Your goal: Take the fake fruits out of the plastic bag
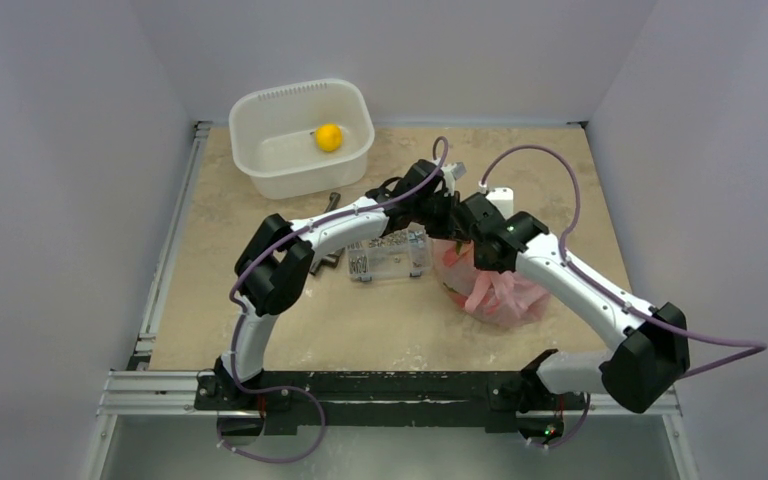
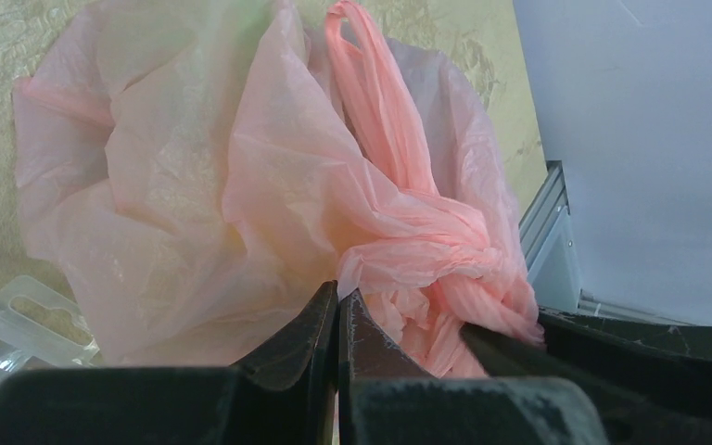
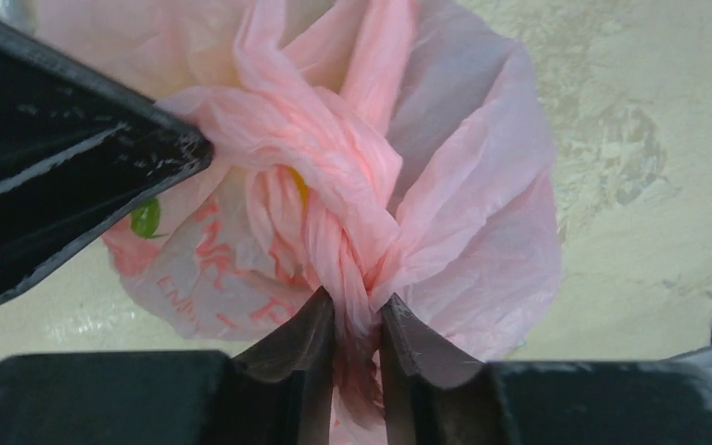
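The pink plastic bag (image 1: 505,295) lies right of centre with its handles twisted into a knot (image 2: 445,250). My left gripper (image 2: 338,295) is shut, its tips pinching a fold of bag film beside the knot; it also shows in the top view (image 1: 447,215). My right gripper (image 3: 357,311) is closing on the twisted handle strand below the knot, just above the bag in the top view (image 1: 480,255). A green fruit (image 3: 146,218) and a bit of yellow (image 3: 298,185) show through the film. A round yellow fruit (image 1: 329,137) lies in the white tub (image 1: 260,110).
A clear rigid screw box (image 1: 390,255) lies just left of the bag, its hang tab in the left wrist view (image 2: 19,320). Grey tools (image 1: 326,262) lie by the left arm. Walls close in on the left, back and right.
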You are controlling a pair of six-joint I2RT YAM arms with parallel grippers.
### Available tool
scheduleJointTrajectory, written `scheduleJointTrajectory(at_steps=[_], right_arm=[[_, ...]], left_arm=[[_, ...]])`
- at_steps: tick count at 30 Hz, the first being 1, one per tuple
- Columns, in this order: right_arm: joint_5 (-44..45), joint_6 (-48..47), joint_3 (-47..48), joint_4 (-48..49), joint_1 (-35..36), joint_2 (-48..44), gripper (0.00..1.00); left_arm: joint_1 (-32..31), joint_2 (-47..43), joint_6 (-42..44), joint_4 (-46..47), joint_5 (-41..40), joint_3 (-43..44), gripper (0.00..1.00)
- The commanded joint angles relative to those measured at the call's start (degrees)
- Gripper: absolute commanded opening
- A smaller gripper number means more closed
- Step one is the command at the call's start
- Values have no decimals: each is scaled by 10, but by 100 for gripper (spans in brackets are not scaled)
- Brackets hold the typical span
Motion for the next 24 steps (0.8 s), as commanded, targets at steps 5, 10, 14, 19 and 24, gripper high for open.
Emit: scheduleJointTrajectory(at_steps=[5, 10, 14, 19, 24], right_arm=[[34, 129, -22, 56, 1, -131, 0], [-2, 182, -145, 222, 0, -362, 0], [13, 191, -216, 271, 1, -458, 0], [31, 165, -204, 226, 1, -445, 0], [25, 142, -191, 203, 0, -427, 0]], left_arm=[[7, -11, -39, 59, 17, -8, 0], [14, -7, -47, 67, 20, -14, 0], [15, -7, -30, 58, 28, -7, 0], [15, -47, 46, 58, 44, -15, 0], [14, -112, 149, 64, 36, -42, 45]])
